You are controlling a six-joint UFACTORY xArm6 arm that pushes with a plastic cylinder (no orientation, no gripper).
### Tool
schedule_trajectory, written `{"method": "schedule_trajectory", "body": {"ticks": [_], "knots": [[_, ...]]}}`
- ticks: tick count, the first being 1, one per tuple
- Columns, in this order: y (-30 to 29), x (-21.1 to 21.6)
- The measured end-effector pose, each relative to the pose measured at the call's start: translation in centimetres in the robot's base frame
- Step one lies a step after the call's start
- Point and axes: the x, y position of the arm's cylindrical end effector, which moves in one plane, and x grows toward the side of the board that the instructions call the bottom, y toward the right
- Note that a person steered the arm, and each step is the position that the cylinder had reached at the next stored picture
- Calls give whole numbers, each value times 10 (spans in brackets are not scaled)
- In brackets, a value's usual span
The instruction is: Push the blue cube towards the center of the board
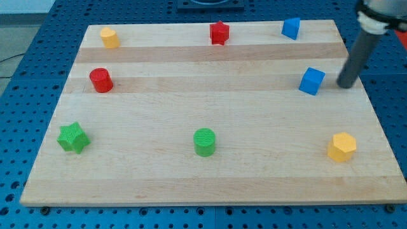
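Observation:
The blue cube (311, 81) sits on the wooden board (210, 114) at the view's right, upper half. My tip (345, 85) is just to the view's right of the cube, a short gap apart, not touching it. The dark rod rises from the tip toward the view's top right corner. A second blue block (290, 28), of less clear shape, lies near the board's top edge, above and left of the cube.
A red star block (219, 32) and a yellow block (109, 37) lie along the top edge. A red cylinder (100, 80) is at the left. A green star block (72, 137), a green cylinder (205, 142) and a yellow block (342, 147) lie along the bottom.

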Motion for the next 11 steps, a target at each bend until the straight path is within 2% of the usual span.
{"method": "schedule_trajectory", "body": {"ticks": [1, 2, 3, 4, 5, 6, 7, 8, 9, 11], "knots": [[-55, -31], [-63, -26], [-21, -13], [-33, 13], [-112, 26], [-152, 26], [-92, 26], [-67, 14], [-87, -2], [-151, -3]]}}
